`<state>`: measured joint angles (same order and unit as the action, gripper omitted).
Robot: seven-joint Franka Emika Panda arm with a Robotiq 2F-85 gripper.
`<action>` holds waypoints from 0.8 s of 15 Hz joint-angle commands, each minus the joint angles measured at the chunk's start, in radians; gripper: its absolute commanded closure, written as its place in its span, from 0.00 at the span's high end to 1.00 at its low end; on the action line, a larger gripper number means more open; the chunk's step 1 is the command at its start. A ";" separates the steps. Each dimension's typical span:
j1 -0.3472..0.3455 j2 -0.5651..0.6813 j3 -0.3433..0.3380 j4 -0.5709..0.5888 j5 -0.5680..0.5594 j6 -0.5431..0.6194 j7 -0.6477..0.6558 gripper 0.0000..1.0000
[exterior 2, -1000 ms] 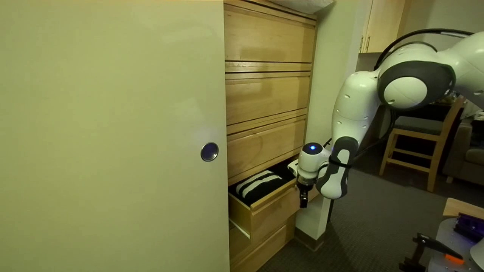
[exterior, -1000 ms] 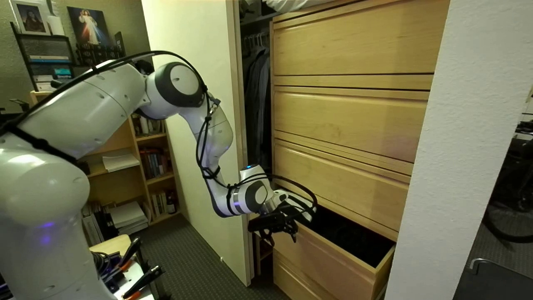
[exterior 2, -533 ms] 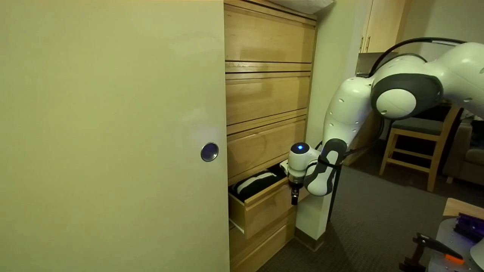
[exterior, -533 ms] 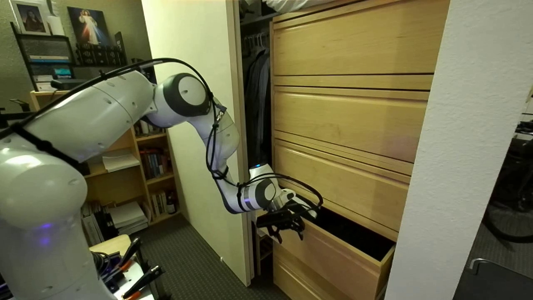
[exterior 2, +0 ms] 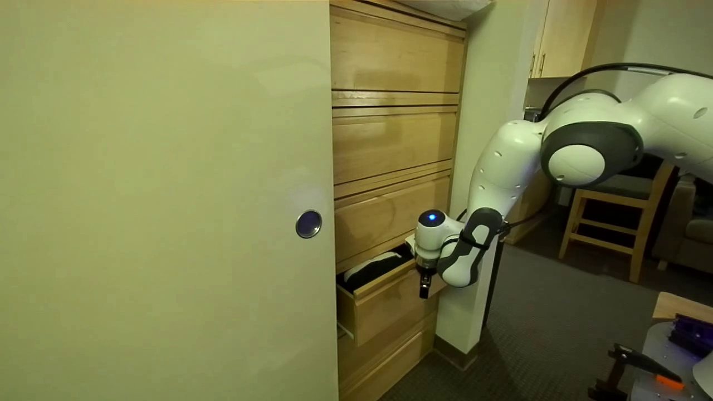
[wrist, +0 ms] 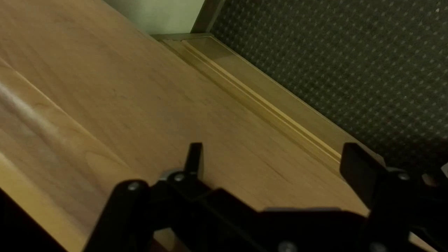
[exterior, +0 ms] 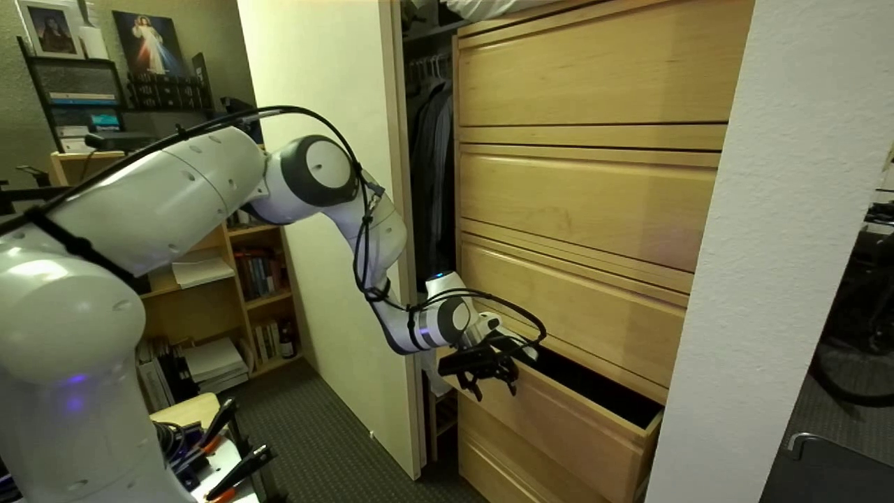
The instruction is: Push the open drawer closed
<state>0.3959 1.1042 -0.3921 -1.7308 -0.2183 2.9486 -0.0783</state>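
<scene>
Hanging before the part-open drawer (exterior: 566, 426): the pincer (exterior: 496, 393), fingers (wrist: 194, 159) spread well apart.
From where I stand, drawer juts partway from the cabinet (exterior: 587, 136), below three closed fronts (exterior: 580, 209); dark cloth (exterior 2: 381, 268) with a pale band lies inside. Pale door (exterior 2: 167, 195) beside the cabinet. The pincer is released, pointing down; whether it touches the drawer, I cannot tell.
</scene>
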 commanded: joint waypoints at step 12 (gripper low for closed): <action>-0.016 0.111 -0.035 0.259 -0.090 -0.112 0.091 1.00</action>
<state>0.3938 1.1960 -0.4188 -1.5170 -0.2648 2.8615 -0.0271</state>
